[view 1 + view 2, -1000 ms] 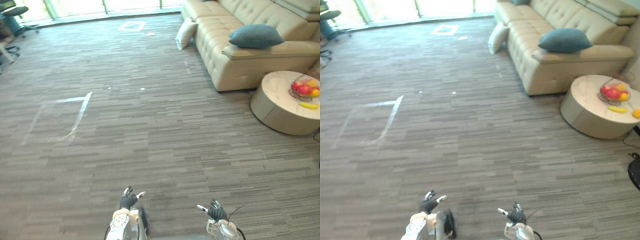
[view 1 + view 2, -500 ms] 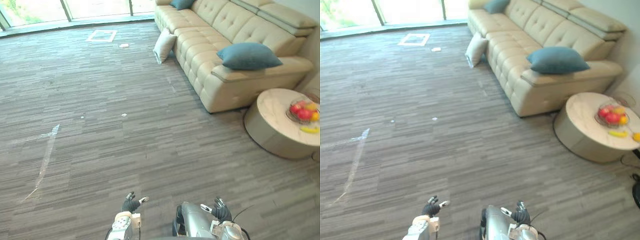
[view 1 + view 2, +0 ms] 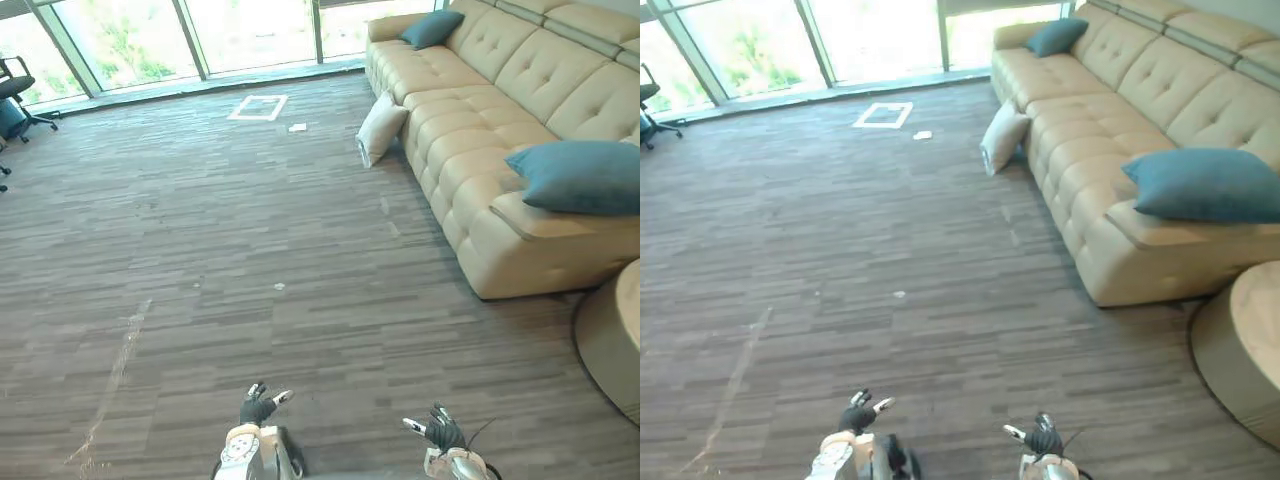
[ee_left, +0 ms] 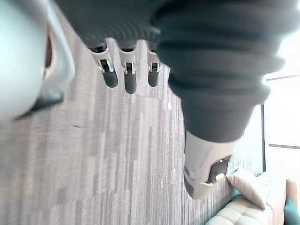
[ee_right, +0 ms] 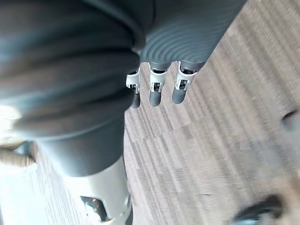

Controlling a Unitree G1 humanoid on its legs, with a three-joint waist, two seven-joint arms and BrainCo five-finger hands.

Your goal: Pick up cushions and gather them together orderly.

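At 10 o'clock, far off by the windows: an office chair (image 3: 15, 85), out of the way. At 7 o'clock, low in the head views: the left hand (image 3: 258, 405), fingers straight and spread, thumb apart, nothing in it. At 12 o'clock on the floor (image 3: 250, 250): a white tape square (image 3: 258, 107). At 1 o'clock: 1 cream cushion (image 3: 381, 128) down on the floor, leaning against the front of the sofa (image 3: 480, 150). Further off at 1 o'clock, on the far seat: 1 teal cushion (image 3: 432, 28). At 5 o'clock: the right hand (image 3: 440, 432), likewise loose, spread and empty. At 3 o'clock: a 2nd teal cushion (image 3: 580, 175), lying on the sofa's near arm. At 4 o'clock: the edge of a round counter (image 3: 612, 340), just beside the sofa end.

Probably the approach stage, with 0 cushions gathered. Best to head toward 1 o'clock for the cream cushion, the only 1 off the sofa. Steer wide of the round counter. Stop square to the cushion, near enough to reach without leaning. Bring both hands in from either side, fingers spread, and press on the 2 broad faces rather than pinching a corner; soft filling likely to sag and slip from 1 hand. Lift clear of the floor before turning. Set upright on the seat, touching a teal cushion.
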